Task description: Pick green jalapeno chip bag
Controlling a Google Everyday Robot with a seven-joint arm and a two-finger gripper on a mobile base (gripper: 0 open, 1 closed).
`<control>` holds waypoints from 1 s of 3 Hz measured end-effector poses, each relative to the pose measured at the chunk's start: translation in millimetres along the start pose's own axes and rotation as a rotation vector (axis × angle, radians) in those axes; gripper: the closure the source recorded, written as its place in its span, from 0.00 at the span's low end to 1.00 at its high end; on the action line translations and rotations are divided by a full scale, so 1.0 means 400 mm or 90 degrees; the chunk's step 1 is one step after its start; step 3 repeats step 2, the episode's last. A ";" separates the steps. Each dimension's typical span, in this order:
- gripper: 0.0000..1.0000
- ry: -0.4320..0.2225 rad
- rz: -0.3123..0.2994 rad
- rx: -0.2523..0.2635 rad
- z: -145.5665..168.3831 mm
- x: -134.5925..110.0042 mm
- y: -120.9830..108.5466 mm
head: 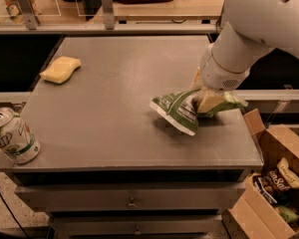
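Observation:
The green jalapeno chip bag is light green with white panels, wrinkly, at the right side of the grey table. My gripper comes down from the white arm at the upper right and is shut on the bag's right half. Its pale yellow fingers pinch the foil. The bag rests tilted, its left end lowest and on the table, with a shadow under it. The bag's right end is partly hidden behind the gripper.
A yellow sponge lies at the table's far left. A green-and-white soda can stands at the front left corner. An open cardboard box with dark snack packets sits on the floor to the right. Drawers are below the tabletop.

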State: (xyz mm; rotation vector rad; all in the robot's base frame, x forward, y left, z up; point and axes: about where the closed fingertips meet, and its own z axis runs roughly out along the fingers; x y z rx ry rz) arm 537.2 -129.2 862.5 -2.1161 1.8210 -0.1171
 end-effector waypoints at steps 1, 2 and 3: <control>1.00 -0.036 0.002 0.023 -0.073 -0.010 -0.015; 1.00 -0.036 0.002 0.023 -0.073 -0.010 -0.015; 1.00 -0.036 0.002 0.023 -0.073 -0.010 -0.015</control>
